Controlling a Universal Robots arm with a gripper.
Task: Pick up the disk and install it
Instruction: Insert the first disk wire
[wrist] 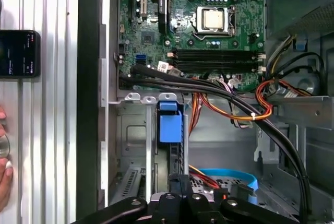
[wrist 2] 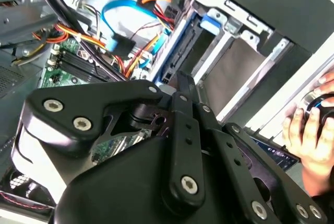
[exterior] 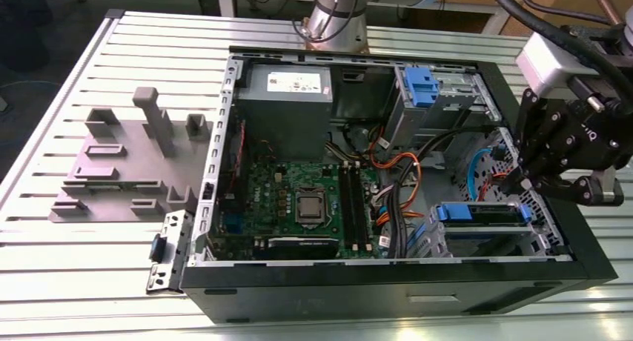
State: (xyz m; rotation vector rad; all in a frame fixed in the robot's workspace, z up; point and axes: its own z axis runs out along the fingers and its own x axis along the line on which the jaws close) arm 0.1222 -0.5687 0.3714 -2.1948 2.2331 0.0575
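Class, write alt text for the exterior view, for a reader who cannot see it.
A black robot pincer hovers over the drive cage at the exterior view's right of an open black computer case, just above a blue-railed silver disk seated there. A green motherboard fills the middle; a grey plastic slotted holder block stands outside the case.

1 open computer case (exterior: 396,282), 1 grey holder block (exterior: 124,163), 2 blue-railed drives (exterior: 479,213) (exterior: 420,85), 1 phone (wrist: 19,53).

Slatted metal table (exterior: 59,282) carries open computer case (exterior: 396,282), grey holder block (exterior: 124,167) (plastic, probably).
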